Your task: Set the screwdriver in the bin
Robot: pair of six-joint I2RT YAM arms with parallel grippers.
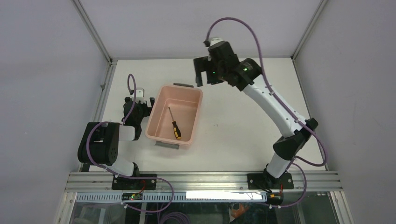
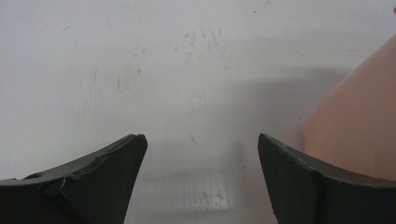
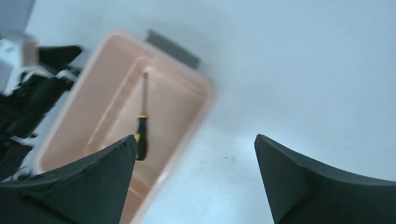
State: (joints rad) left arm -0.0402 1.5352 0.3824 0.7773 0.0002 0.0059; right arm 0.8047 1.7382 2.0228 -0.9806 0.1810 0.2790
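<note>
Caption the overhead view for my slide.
Screwdriver lies in the pink bin; right gripper hangs open near its far end.

The left wrist view cuts the bin off at its right edge. In the right wrist view, a finger of the right hand hides the bin's blurred near end.

Bin: pale pink, grey handles. Screwdriver: black handle, yellow-orange accents, silver shaft. Table: white, faint grey scratches.
</note>
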